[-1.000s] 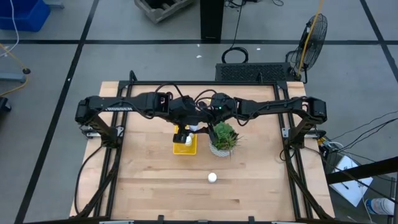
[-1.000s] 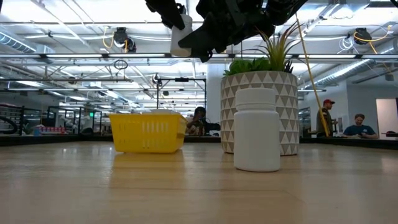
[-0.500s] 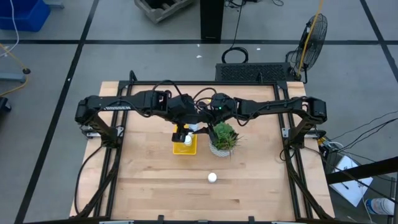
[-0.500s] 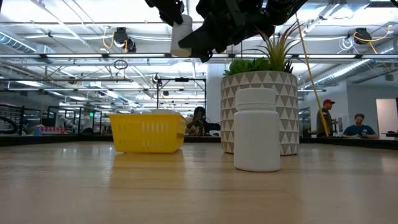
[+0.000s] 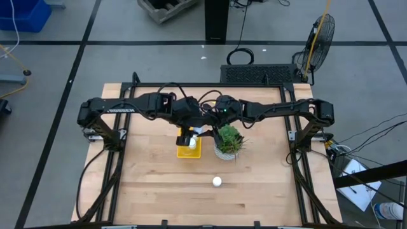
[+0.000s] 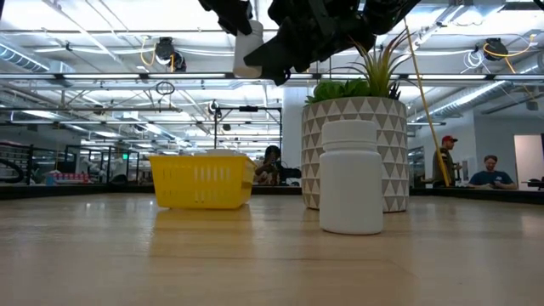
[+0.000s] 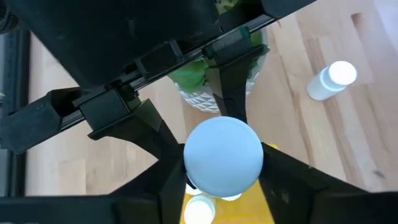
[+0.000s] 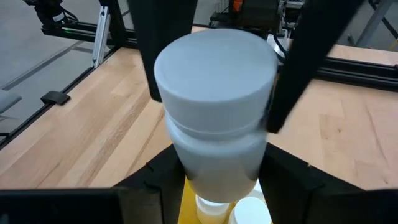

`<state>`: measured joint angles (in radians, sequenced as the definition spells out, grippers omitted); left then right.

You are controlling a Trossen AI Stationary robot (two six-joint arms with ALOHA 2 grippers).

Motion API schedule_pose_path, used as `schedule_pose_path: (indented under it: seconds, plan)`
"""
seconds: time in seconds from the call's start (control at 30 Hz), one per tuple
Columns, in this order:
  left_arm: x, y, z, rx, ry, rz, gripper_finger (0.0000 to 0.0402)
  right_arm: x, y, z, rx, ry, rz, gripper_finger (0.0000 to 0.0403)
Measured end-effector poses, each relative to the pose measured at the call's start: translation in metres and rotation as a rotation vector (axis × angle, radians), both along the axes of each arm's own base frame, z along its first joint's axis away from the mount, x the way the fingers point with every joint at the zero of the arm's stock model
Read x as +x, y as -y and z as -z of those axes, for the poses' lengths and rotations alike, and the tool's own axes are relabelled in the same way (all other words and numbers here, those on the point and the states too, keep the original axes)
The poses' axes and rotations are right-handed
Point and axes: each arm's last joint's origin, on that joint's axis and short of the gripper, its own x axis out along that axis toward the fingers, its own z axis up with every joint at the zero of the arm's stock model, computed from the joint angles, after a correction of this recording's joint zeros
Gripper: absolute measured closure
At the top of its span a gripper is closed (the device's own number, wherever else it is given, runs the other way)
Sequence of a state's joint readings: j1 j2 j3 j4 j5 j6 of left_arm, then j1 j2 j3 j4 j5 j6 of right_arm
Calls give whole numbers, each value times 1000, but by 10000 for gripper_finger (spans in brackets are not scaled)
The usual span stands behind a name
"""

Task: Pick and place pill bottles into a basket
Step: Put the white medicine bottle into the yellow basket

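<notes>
Sharing one bottle [image 8: 214, 74] over the basket [image 6: 202, 181]: the step in hand looks like a drop-off, or a pass btwn arms, high above the yellow rim.

Jaws:
- L gripper [image 7: 222, 158]: fingers press the cap from both sides, so it's pinching the bottle at the top.
- R gripper [image 8: 214, 180]: fingers clamp the body lower down, so it's pinching the same bottle.

Where things sit rel. to the jaws:
- Basket is directly under both sets of jaws, well below them in the low view.
- Plant [image 6: 357, 144] is just beside the jaws, on the R arm's side.
- 2nd bottle [image 5: 217, 181] stands alone on the table [image 5: 152, 191], well apart from both jaws, out past the plant.

Next move, as I judge it: one gripper has to let go first, else the arms fight each other. The other then lowers the bottle into the basket and opens. Keep clear of the plant leaves. After that, go for the lone bottle.

Counts:
- Bottles seen: 5. That's 1 in the jaws, 1 on the table, and 3 showing in the basket under the jaws in the wrist views. More may be hidden; can't tell.
- Baskets: 1.
- Plants: 1.
- Grippers: 2.
</notes>
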<state>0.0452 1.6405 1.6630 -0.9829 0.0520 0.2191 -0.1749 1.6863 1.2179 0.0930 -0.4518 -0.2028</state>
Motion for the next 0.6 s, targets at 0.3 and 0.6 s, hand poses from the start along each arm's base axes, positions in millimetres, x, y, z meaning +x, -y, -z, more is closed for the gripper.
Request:
schedule_pose_path:
  seconds: [0.3,0.6]
  plan:
    - [0,0,0,-9,4,16,239,0,0,0,-2,1,0,238]
    - [0,1,-1,-5,9,26,240,0,0,0,0,0,1,196]
